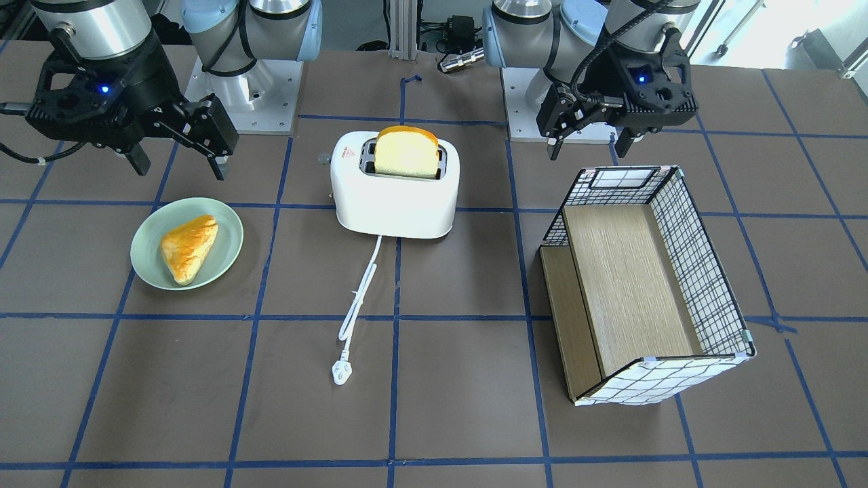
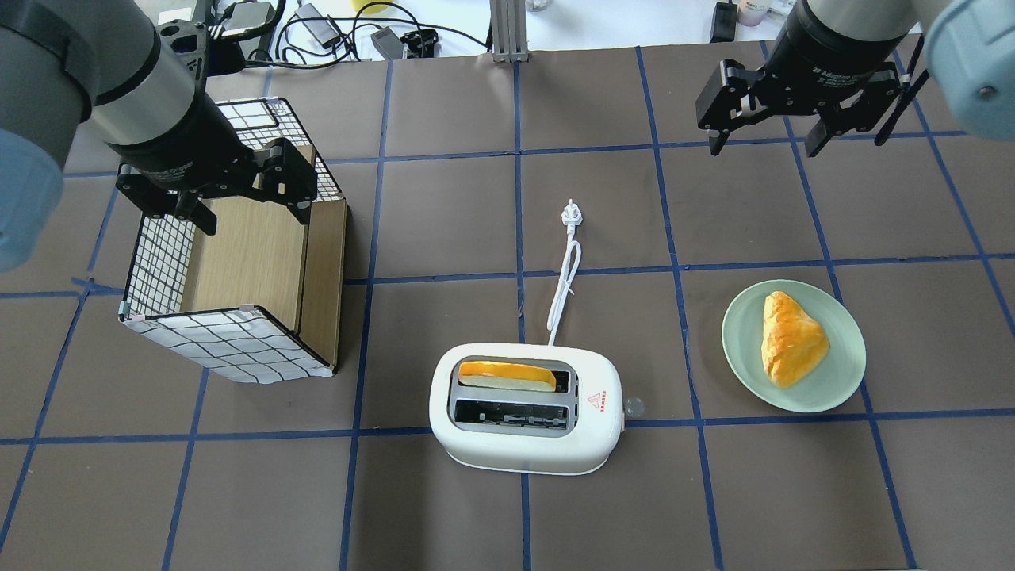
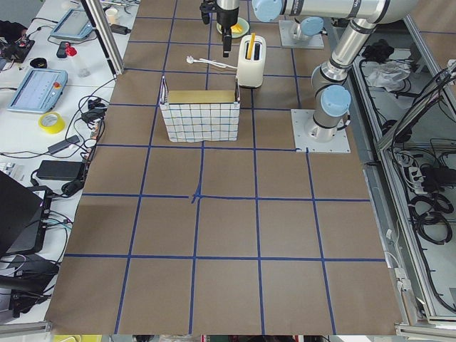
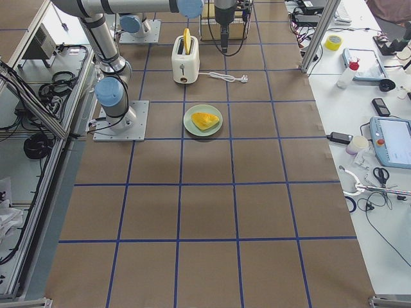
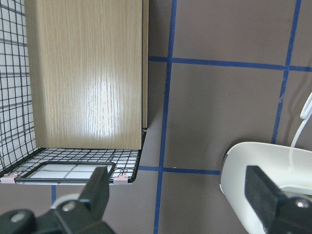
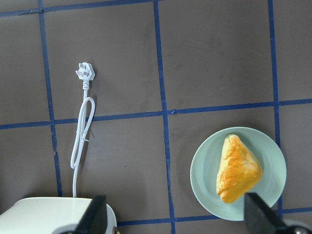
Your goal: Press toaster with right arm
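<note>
We start at the right gripper (image 2: 765, 141) — jaws spread wide, nothing between them, hanging high over the table (image 2: 872, 214) on the far side of the plate (image 2: 741, 361). The toaster (image 2: 527, 428) sits well apart from it, near the robot's edge, between that plate and the wire basket (image 2: 230, 345). Its grey lever (image 2: 633, 408) pokes out of the end toward the plate.

Here is our worry: that lever is small, and spread fingers could straddle it or slip off it. A push landing off-centre would likely skid or tip the light plastic body. A low approach could clip the pastry (image 2: 789, 337) too. The left gripper (image 2: 254, 216), also spread and empty, hovers over the basket.

The count — two grippers, one toaster with two slots, one bread slice (image 2: 507, 374) in the farther slot, one plate, one pastry, one basket, one cord (image 2: 564, 289) with one plug (image 2: 569, 214).
</note>
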Controlling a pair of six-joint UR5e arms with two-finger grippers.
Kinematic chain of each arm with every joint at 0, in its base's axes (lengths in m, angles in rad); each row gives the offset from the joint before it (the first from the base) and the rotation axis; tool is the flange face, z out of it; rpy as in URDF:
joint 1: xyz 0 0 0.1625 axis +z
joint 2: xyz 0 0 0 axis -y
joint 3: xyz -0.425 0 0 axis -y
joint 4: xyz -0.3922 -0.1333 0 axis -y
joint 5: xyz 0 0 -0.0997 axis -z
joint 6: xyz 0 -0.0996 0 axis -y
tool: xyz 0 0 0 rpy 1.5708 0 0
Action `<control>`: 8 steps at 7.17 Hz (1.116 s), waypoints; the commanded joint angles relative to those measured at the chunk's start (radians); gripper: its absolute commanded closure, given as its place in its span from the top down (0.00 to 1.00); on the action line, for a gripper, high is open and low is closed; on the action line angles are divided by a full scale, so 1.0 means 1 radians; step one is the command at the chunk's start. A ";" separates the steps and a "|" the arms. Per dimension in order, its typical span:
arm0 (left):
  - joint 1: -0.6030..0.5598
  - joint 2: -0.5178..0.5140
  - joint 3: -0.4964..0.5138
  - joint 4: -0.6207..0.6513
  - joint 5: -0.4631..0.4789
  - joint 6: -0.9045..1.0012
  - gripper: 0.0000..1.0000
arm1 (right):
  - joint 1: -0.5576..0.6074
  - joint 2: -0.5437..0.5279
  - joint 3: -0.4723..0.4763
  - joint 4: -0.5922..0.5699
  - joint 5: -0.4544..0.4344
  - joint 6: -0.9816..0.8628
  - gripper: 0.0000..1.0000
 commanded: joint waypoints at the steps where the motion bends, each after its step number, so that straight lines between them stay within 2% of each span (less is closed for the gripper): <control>1: 0.000 0.000 0.000 0.000 0.000 0.000 1.00 | 0.002 0.000 0.000 0.000 0.000 0.000 1.00; 6: 0.000 -0.002 0.000 0.000 0.000 0.000 1.00 | 0.002 0.000 0.000 0.014 0.002 0.000 1.00; 7: 0.000 0.000 -0.001 0.000 0.000 0.000 1.00 | 0.002 -0.005 0.000 0.046 0.000 0.001 1.00; 8: 0.000 0.000 0.000 0.000 0.000 0.000 1.00 | 0.002 -0.020 -0.002 0.137 -0.006 0.011 0.94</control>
